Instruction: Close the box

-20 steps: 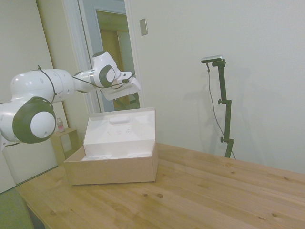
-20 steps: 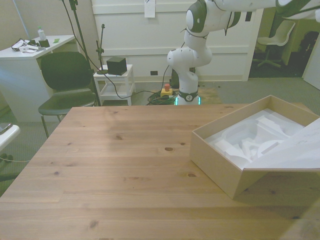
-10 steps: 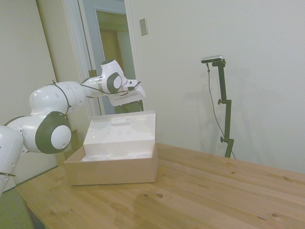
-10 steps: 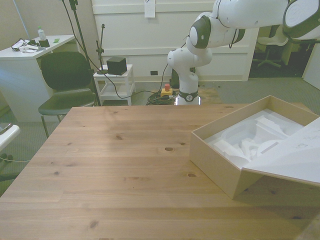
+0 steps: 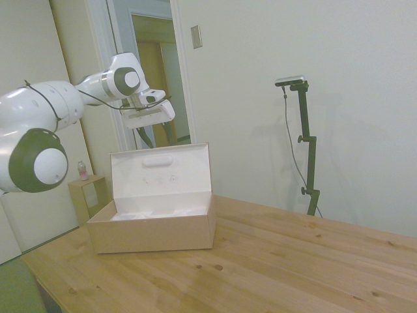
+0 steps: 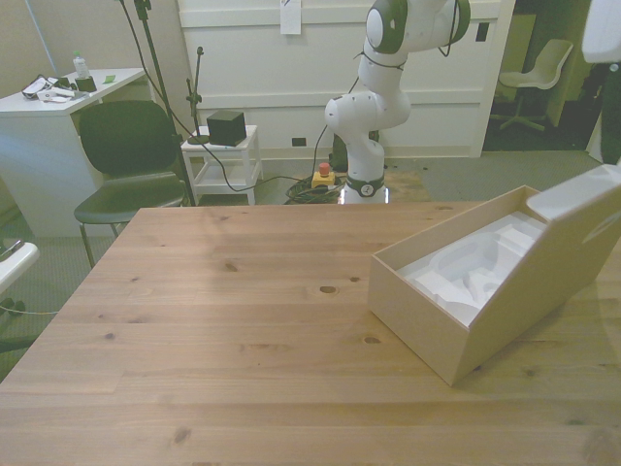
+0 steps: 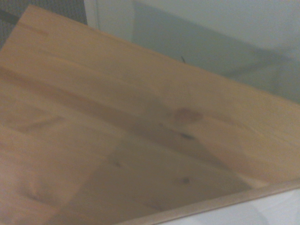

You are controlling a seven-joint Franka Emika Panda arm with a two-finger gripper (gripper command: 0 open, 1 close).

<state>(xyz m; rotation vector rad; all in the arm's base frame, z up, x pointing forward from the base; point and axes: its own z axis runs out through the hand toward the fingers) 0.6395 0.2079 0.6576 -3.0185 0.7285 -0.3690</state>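
The box [image 5: 153,231] is tan cardboard with a white moulded lining and sits at the table's left end in the side view. It is open, and its lid [image 5: 159,173] stands about upright on the far long side, white face with an oblong bump turned to the side camera. My gripper [image 5: 146,138] hangs just behind and above the lid's top edge. In the front view the box [image 6: 427,311] is at the right, its lid [image 6: 572,248] rises along the right edge, and the gripper [image 6: 611,136] is partly cut off above it. The wrist view is blurred and shows a box rim [image 7: 201,206].
The wooden table [image 5: 293,261] stretches to the right of the box in the side view. A small wooden stand [image 5: 88,195] with a bottle sits beyond the table's left end. Behind the table in the front view are a dark chair [image 6: 121,160] and a white cart [image 6: 223,160].
The lid leaned outward, away from the box; now it stands upright. The arm swung up and to the left in the side view, and the gripper now sits behind the lid's top edge.
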